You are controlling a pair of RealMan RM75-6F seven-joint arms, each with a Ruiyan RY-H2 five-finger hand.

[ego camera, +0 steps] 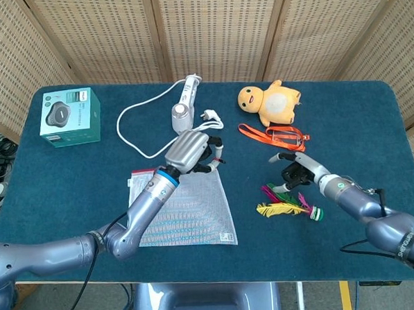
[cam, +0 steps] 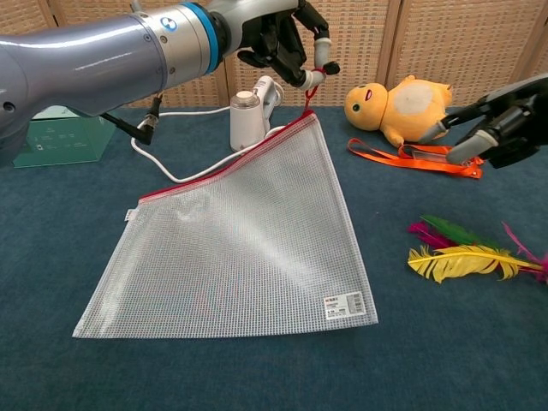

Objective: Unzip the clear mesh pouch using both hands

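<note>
Your left hand [cam: 282, 38] pinches the red zipper pull [cam: 312, 92] at one top corner of the clear mesh pouch [cam: 248, 240] and holds that corner lifted above the table [ego camera: 76, 169]. From there the pouch slopes down and away, its red zipper edge [cam: 224, 161] running toward your left and its lower edge lying on the blue cloth. In the head view the same hand [ego camera: 193, 153] sits over the pouch's [ego camera: 189, 211] upper corner, near the middle of the table.

Your right hand [cam: 501, 127] grasps nothing, its fingers apart and reaching toward the pouch but well apart from it. In the head view it [ego camera: 296, 170] hovers between the orange strap [ego camera: 275, 136] and the colored feathers [ego camera: 287, 203].

Behind the pouch stand a white corded appliance [cam: 248, 116] and its looping cord [ego camera: 133, 127]. The yellow plush duck [ego camera: 268, 103] lies beyond the strap, and a green box [ego camera: 69, 117] sits at the far left corner.
</note>
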